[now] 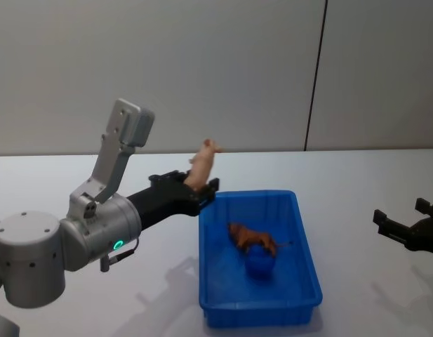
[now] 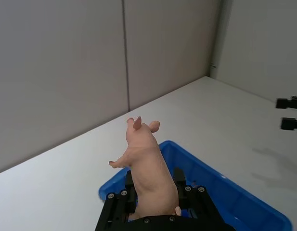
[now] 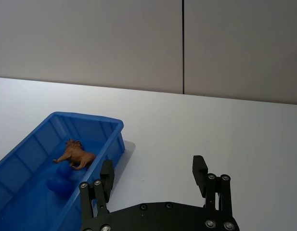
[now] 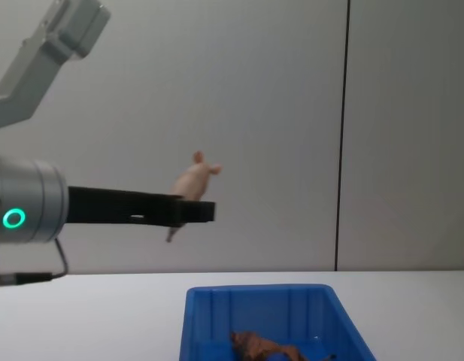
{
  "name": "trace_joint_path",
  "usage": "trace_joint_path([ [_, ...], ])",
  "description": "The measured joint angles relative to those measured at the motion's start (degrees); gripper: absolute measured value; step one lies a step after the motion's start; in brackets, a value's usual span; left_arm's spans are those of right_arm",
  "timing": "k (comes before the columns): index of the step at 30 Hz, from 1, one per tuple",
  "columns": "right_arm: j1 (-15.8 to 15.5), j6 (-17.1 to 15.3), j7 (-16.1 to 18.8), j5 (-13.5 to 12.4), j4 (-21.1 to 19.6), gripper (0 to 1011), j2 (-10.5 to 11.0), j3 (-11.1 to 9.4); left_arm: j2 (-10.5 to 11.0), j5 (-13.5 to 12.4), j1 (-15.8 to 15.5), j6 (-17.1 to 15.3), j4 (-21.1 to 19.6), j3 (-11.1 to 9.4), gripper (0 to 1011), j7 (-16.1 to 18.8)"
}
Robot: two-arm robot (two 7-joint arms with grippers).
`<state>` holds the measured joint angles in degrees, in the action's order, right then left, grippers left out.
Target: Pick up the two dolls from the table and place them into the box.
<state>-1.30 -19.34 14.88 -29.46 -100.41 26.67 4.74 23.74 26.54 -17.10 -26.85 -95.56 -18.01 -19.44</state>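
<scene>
The pale pink doll (image 1: 204, 160) with two pointed ears is held in the air, with my left gripper (image 1: 198, 188) shut on its lower body. It hangs high over the far left corner of the blue box (image 1: 306, 246). The left wrist view shows this pink doll (image 2: 148, 163) upright between the fingers (image 2: 180, 177), above the box's rim (image 2: 225, 185). In the chest view, the pink doll (image 4: 192, 180) is well above the box (image 4: 254, 289). The reddish-brown doll (image 1: 252, 239) lies inside the box, also seen in the right wrist view (image 3: 75, 155). My right gripper (image 1: 407, 219) rests open at the table's right side, holding nothing.
The box stands on the white table (image 1: 356, 175), a grey wall behind it. A dark blue lump (image 1: 258, 265) lies on the box floor beside the brown doll. Bare tabletop stretches between the box and the right gripper (image 3: 153, 173).
</scene>
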Motion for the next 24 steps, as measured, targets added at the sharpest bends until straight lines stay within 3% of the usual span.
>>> trace_joint_path([
  [10, 0.00, 0.00, 0.00, 0.00, 0.00, 1003, 0.00, 0.00, -1.54, -0.06, -3.47, -3.59, 2.79, -1.24, 466, -9.03],
  [17, 0.00, 0.00, 0.00, 0.00, 0.00, 1003, 0.00, 0.00, -3.46, -1.29, -6.52, -6.59, 7.17, -2.76, 466, -15.29],
  [24, 0.00, 0.00, 0.00, 0.00, 0.00, 1003, 0.00, 0.00, -4.90, -2.58, -8.38, -7.65, 10.71, -3.88, 466, -16.65],
])
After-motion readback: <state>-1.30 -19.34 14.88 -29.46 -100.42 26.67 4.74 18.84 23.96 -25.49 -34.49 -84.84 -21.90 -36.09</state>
